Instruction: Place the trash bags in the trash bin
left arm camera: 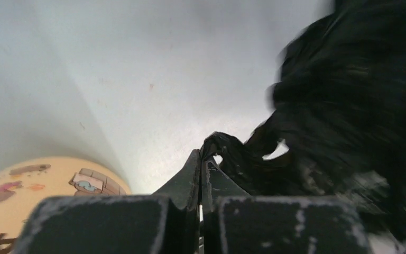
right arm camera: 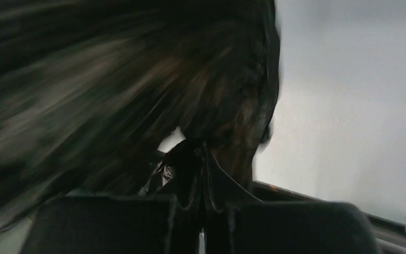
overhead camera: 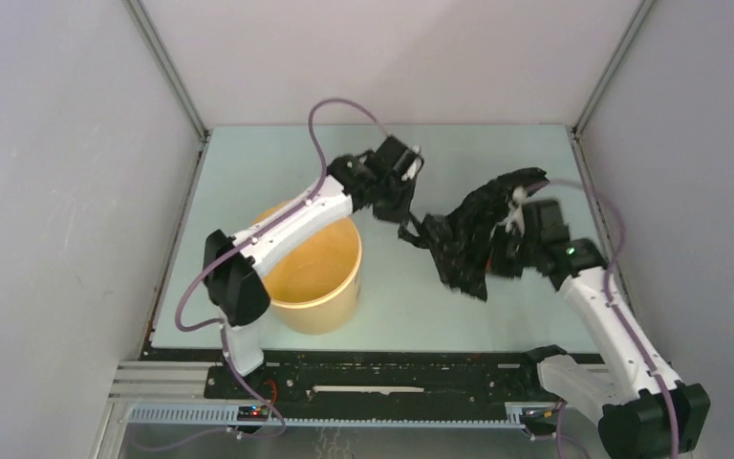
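**Inspector A:** Top view, setting first. A pale green table (overhead camera: 497, 316) is enclosed by plain grey walls (overhead camera: 57, 191). A tan trash bin (overhead camera: 330, 304) stands upright on the left half of it, mouth open. The left arm (overhead camera: 291, 225) reaches across above the bin's far rim.

**Inspector B:** And the item in question?

**Inspector A:** The trash bag (overhead camera: 473, 234), black and crinkled, is spread between the two grippers to the right of the bin and entirely outside it. The left gripper (overhead camera: 406, 225) meets its left corner and the right gripper (overhead camera: 511, 251) sits at its right side, partly covered by plastic. Whether the bag's lower edge touches the table cannot be determined.

**Inspector B:** Left wrist view?

**Inspector A:** The left gripper (left arm camera: 201, 159) has its fingers pressed together with no gap, pinching a twisted corner of the trash bag (left arm camera: 349, 121). The rest of the bag billows to the right, blurred. The trash bin (left arm camera: 42, 185) shows at lower left, with printed pictures on its wall. The table (left arm camera: 137, 79) lies beyond.

**Inspector B:** Right wrist view?

**Inspector A:** Heavily blurred. The right gripper (right arm camera: 203, 153) is likewise fully closed, with black plastic gathered at its tips. The trash bag (right arm camera: 111, 79) fills the upper left of the frame, against a grey background on the right.
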`<move>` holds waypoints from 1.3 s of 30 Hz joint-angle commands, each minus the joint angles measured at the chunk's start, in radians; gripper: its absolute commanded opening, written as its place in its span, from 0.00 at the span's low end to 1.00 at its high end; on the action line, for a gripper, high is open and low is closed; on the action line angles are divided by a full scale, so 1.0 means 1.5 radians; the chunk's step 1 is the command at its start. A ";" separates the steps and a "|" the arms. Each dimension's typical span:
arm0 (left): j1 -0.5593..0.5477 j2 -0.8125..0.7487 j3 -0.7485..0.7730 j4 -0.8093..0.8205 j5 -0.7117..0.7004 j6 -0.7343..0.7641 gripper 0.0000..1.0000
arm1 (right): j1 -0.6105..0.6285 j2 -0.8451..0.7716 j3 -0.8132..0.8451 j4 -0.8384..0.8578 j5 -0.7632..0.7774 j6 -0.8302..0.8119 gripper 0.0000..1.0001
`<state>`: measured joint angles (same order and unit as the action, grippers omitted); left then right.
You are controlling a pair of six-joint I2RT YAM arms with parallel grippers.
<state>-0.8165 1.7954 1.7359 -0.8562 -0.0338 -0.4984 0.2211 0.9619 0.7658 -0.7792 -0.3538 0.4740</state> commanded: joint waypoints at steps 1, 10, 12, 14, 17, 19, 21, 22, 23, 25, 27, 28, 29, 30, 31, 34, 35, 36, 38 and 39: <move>0.053 0.004 0.419 -0.043 0.051 -0.016 0.00 | -0.030 0.053 0.398 0.011 0.025 -0.049 0.00; 0.044 -0.216 0.309 0.364 -0.078 0.067 0.00 | 0.002 0.186 0.999 -0.007 0.045 -0.177 0.00; 0.053 -0.233 0.198 0.316 -0.101 0.060 0.00 | 0.002 0.058 0.702 0.152 0.073 -0.177 0.00; 0.101 -0.171 0.120 0.137 -0.004 -0.037 0.00 | -0.029 -0.020 0.353 0.219 0.070 -0.106 0.00; 0.064 -0.091 0.089 -0.024 0.053 0.001 0.00 | -0.064 0.056 0.133 0.058 -0.108 -0.028 0.00; 0.012 -0.161 -0.004 0.078 -0.027 0.054 0.00 | -0.023 0.004 0.043 0.062 -0.069 0.002 0.00; 0.011 -0.225 -0.112 0.189 0.013 0.029 0.00 | -0.031 -0.083 0.025 0.106 -0.053 0.019 0.00; 0.014 -0.227 -0.125 0.206 0.025 0.010 0.00 | -0.046 -0.110 0.035 0.114 -0.042 0.019 0.00; 0.019 -0.216 -0.118 0.198 0.040 -0.005 0.00 | -0.065 -0.120 0.054 0.114 -0.044 0.012 0.00; 0.025 -0.174 -0.068 0.144 0.051 -0.017 0.00 | -0.096 -0.095 0.110 0.080 -0.068 -0.017 0.00; 0.025 -0.138 -0.014 0.099 0.069 -0.014 0.00 | -0.099 -0.054 0.162 0.029 -0.079 -0.050 0.00; 0.025 -0.129 0.006 0.088 0.079 -0.013 0.00 | -0.097 -0.039 0.177 0.007 -0.083 -0.060 0.00; 0.025 -0.124 0.019 0.083 0.088 -0.015 0.00 | -0.094 -0.033 0.184 -0.012 -0.082 -0.065 0.00; 0.024 -0.121 0.028 0.082 0.097 -0.018 0.00 | -0.091 -0.035 0.184 -0.028 -0.068 -0.066 0.00; 0.025 -0.119 0.033 0.081 0.108 -0.022 0.00 | -0.086 -0.040 0.181 -0.042 -0.055 -0.067 0.00; 0.025 -0.119 0.036 0.083 0.143 -0.028 0.00 | -0.067 -0.064 0.180 -0.092 -0.027 -0.072 0.03; 0.024 -0.121 0.035 0.084 0.154 -0.029 0.00 | -0.060 -0.072 0.179 -0.106 -0.028 -0.072 0.09; 0.024 -0.125 0.031 0.085 0.162 -0.028 0.00 | -0.056 -0.080 0.178 -0.115 -0.033 -0.073 0.14; 0.024 -0.136 0.018 0.097 0.181 -0.029 0.00 | -0.051 -0.089 0.176 -0.139 -0.043 -0.075 0.32; 0.024 -0.143 0.014 0.103 0.192 -0.027 0.00 | -0.050 -0.090 0.174 -0.145 -0.048 -0.078 0.42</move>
<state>-0.7795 1.6245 1.7672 -0.7200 0.1596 -0.5262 0.1310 0.8608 1.0264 -0.8944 -0.4164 0.3893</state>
